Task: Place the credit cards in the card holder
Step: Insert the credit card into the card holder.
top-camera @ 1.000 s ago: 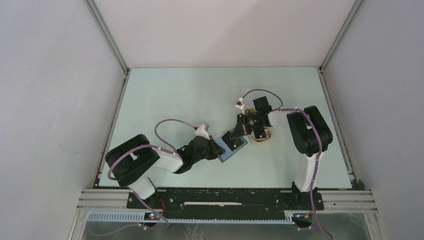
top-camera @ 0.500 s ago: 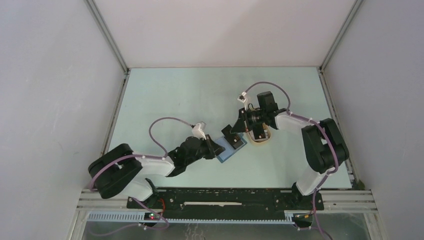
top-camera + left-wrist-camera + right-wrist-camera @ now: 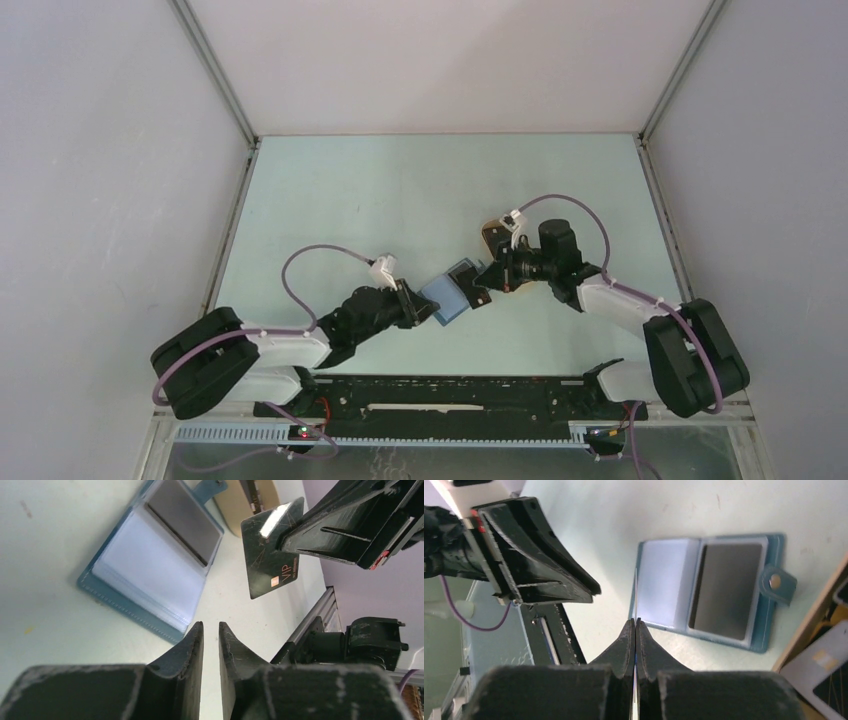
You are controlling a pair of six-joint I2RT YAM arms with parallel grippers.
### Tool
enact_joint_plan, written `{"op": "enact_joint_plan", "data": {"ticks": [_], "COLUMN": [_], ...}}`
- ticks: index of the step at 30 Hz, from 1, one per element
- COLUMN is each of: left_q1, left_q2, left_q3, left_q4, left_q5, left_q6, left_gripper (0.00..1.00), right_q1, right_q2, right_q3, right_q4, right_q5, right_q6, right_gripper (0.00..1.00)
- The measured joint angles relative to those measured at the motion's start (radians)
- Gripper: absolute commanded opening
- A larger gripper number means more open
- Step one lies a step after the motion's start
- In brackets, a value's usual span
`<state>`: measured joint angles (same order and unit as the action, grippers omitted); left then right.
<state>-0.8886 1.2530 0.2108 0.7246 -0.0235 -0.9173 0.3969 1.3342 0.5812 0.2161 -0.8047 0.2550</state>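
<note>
- Right gripper [image 3: 636,622] pinches a thin black rectangular credit card [image 3: 272,545], held edge-on, probably so it can slide into a pocket.
- Just beyond its tips, the teal-blue folding card holder [image 3: 664,600] lies open, with a dark card [image 3: 724,590] already in one pocket.
- Left gripper [image 3: 210,627], jaws slightly apart and empty, sits near the holder's edge, perhaps to steady it.

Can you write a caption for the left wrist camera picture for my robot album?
The right hand pinches a black VIP card near the open blue card holder on the table.
</note>
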Motion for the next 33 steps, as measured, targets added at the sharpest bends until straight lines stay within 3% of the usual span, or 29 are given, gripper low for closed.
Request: {"op": "enact_joint_plan", "data": {"ticks": [8, 14, 23, 33], "left_q1": [0.000, 0.000, 0.000, 0.000], "left_q2": [0.010, 0.065, 0.108, 0.169], "left_q3": [-0.037, -0.035, -0.019, 0.042], "left_q4": [-0.007, -0.046, -0.076, -0.078], "left_q5": [-0.050, -0.085, -0.104, -0.104], "left_q6": [-0.054, -0.097, -0.140, -0.148], "left_gripper": [0.24, 0.31, 0.48, 0.50], "right_q1": [0.056, 0.054, 0.038, -0.003], "right_q2": [0.033, 0.108, 0.251, 0.311], "right_q3": [-0.050, -0.048, -0.042, -0.038], "right_q4": [0.087, 0.156, 0.315, 0.373], "right_q5": [0.156, 0.246, 0.208, 0.145], "right_q6": [0.096, 0.112, 0.180, 0.246], "right_gripper": [0.00, 0.00, 0.00, 0.00]}}
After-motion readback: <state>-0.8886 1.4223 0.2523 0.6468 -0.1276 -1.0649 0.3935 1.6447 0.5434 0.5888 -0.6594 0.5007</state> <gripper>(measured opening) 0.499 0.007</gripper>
